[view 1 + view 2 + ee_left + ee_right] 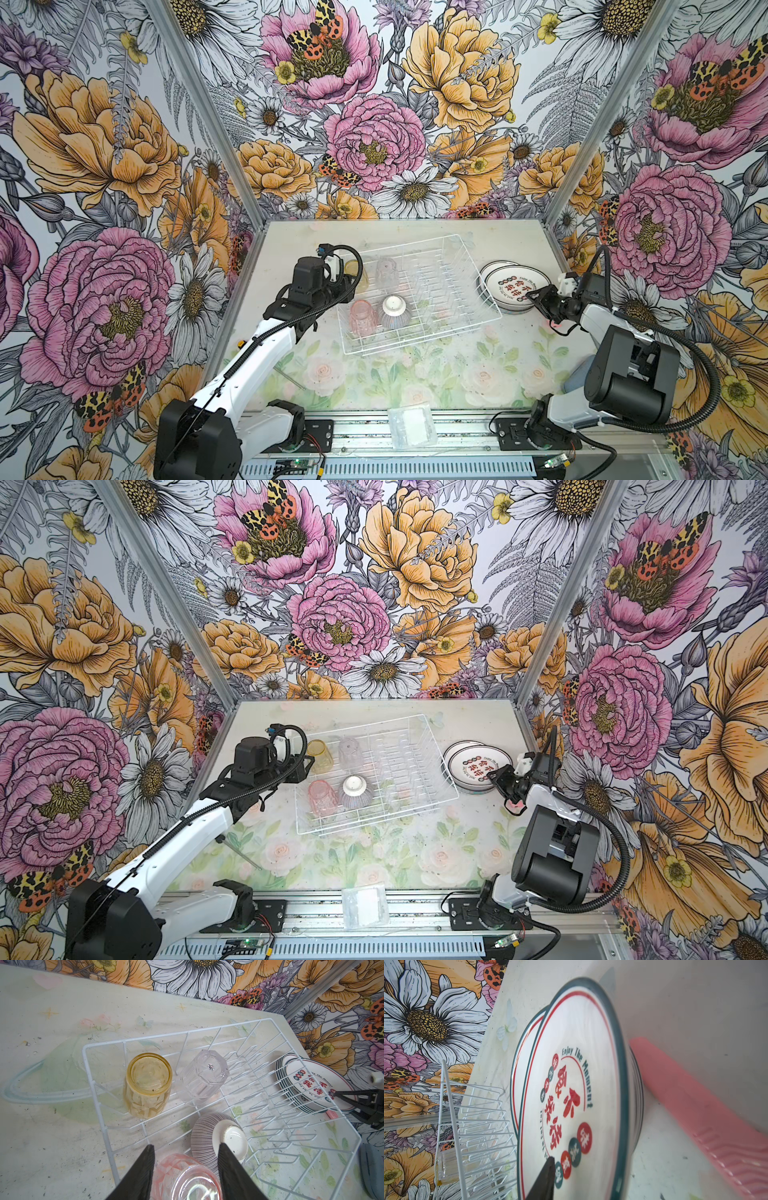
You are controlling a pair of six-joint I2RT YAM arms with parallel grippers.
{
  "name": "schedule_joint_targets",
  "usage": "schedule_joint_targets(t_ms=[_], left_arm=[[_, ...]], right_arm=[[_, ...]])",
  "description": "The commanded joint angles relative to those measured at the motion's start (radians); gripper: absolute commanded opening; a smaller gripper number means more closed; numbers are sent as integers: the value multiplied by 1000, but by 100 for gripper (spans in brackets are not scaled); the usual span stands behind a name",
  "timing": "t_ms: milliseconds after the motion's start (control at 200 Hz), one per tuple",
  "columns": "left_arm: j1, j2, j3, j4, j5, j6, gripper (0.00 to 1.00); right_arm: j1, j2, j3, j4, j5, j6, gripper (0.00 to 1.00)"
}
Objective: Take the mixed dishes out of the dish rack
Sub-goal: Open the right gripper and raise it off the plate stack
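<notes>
Dish rack (188, 1032): yellow tumbler (148, 1086), clear tumbler (203, 1078), pink tumbler (185, 1178), bowl (207, 1136) (foot up). Plates (513, 284) outside. Left pincer (187, 1145), right pincer (535, 300) released.

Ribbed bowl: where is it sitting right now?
In both top views the ribbed bowl sits upside down inside the dish rack, toward its front-left part, with the pink tumbler close beside it on the left.

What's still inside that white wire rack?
The rack holds a yellow tumbler, a clear tumbler, a pink tumbler and a ribbed bowl, foot up. Its plate slots look empty. Anything under the bowl is covered.
</notes>
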Motion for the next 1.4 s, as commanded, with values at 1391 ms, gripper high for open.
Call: schedule_joint_targets(t_ms=[1391], left_arm=[[54,-29,-29,-112,-112,-16,50]], right_arm=[[164,-205,149,-170,323,-156,70]])
